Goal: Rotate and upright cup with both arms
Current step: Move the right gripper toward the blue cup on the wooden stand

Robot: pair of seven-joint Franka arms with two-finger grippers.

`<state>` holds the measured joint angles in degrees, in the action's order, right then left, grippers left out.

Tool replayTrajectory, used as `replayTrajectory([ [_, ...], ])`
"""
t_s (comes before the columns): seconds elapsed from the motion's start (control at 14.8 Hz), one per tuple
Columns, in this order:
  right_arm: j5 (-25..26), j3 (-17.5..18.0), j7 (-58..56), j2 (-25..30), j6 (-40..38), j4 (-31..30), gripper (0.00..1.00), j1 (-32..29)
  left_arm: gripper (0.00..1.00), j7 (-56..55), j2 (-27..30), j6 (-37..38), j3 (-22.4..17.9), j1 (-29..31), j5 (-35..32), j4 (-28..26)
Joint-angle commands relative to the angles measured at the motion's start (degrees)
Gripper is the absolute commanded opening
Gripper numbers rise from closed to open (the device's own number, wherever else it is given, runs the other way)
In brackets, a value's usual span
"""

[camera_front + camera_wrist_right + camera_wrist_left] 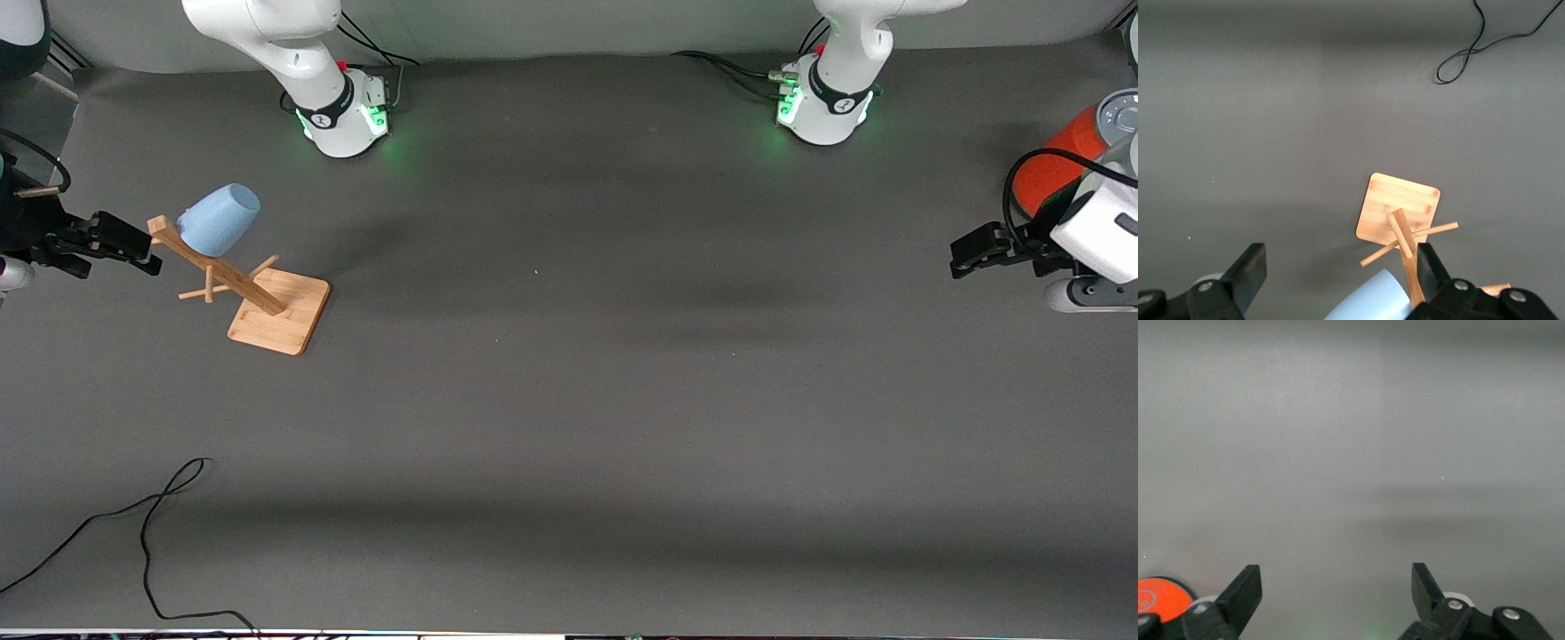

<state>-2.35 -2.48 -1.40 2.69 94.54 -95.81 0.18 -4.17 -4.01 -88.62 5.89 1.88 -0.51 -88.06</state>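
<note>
The pale-blue cup point(219, 219) hangs tilted, mouth down, on a peg near the top of a wooden rack point(267, 311) at the right arm's end of the table. My right gripper point(147, 252) is open and empty, up beside the top of the rack, close to the cup but apart from it. In the right wrist view the cup point(1371, 300) shows between the open fingers of that gripper point(1341, 260), below the rack's base point(1401, 203). My left gripper point(960, 258) is open and empty at the left arm's end of the table, with only bare mat ahead of it point(1337, 580).
A large orange-red can point(1062, 151) with a grey lid stands by the left arm's wrist, and shows in the left wrist view point(1158, 599). A black cable point(147, 524) lies on the grey mat nearer the front camera than the rack, and shows in the right wrist view point(1471, 53).
</note>
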Motion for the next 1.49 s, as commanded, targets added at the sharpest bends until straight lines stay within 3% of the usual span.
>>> replayTrajectory([
  [0.0, 0.5, 0.0, -0.9, -1.4, -0.5, 1.9, 1.00, 0.1, 1.00, 0.8, -0.2, -0.5, -0.4, -0.6, -0.6, 0.5],
  [0.27, 0.2, -0.2, 0.0, -0.1, -2.3, 1.9, 1.00, -0.1, 1.00, 0.8, -0.2, -0.5, -0.4, -0.6, -0.6, 0.5],
  [0.54, -1.6, -1.3, 20.5, 4.2, -9.2, 0.0, 1.00, -0.1, 1.00, 0.8, -0.2, -0.6, -0.4, -0.6, -0.6, 0.5],
  [1.01, -8.6, -8.9, 42.6, 13.9, -7.6, -17.7, 1.00, 0.0, 1.00, 0.8, -0.2, -0.8, -0.4, -0.6, -0.7, 0.6],
  [1.42, -9.2, -10.8, 43.1, 19.7, 3.1, -32.2, 1.00, -0.1, 1.00, 0.8, -0.2, -0.8, -0.4, -0.6, -0.6, 0.5],
])
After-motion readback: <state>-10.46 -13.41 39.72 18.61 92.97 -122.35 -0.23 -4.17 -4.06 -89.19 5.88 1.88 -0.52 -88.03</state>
